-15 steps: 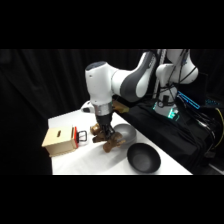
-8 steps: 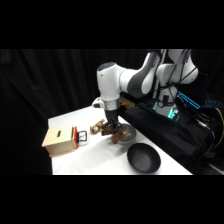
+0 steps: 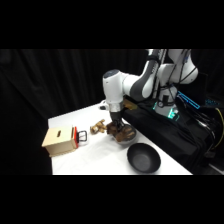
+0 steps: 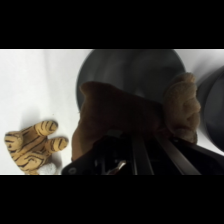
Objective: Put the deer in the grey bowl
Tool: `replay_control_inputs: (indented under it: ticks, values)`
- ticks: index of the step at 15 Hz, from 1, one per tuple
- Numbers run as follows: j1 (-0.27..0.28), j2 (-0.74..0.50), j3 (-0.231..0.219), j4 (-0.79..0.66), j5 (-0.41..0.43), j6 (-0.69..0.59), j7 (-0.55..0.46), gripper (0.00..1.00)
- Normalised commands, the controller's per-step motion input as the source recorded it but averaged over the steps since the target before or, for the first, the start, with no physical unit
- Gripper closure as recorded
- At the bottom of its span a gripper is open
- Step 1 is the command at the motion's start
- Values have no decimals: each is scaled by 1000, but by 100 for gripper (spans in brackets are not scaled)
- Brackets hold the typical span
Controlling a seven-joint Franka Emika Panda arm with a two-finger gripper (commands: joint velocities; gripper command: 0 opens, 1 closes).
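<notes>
The deer (image 4: 131,114), a dark brown soft toy with tan parts, fills the middle of the wrist view and hangs from my gripper (image 4: 125,156), which is shut on it. Right behind and below the toy lies the grey bowl (image 4: 125,67), so the deer sits over its opening. In the side view my gripper (image 3: 116,124) comes straight down near the table's middle, with the deer (image 3: 117,132) under it at the grey bowl (image 3: 128,136). I cannot tell whether the toy touches the bowl.
A striped tiger toy (image 4: 34,145) (image 3: 98,127) lies just left of the grey bowl. A larger black bowl (image 3: 143,158) (image 4: 214,102) stands at the front right. A tan box (image 3: 58,141) with a red front and a black handle sits at the table's left.
My gripper has carried the deer to the right, away from the tan box, and now holds it over the grey bowl.
</notes>
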Motion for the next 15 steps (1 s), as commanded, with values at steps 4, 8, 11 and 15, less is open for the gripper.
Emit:
replay_control_inputs:
  ticks: [4, 8, 11, 15]
  values:
    - [-20, -71, 26, -117, 54, 127, -53, 40]
    - [-5, -106, 28, -104, 35, 86, -39, 8]
    - [12, -280, 6, -164, -38, 3, 16, 0]
    - [23, -525, -20, -247, -121, -104, 96, 0]
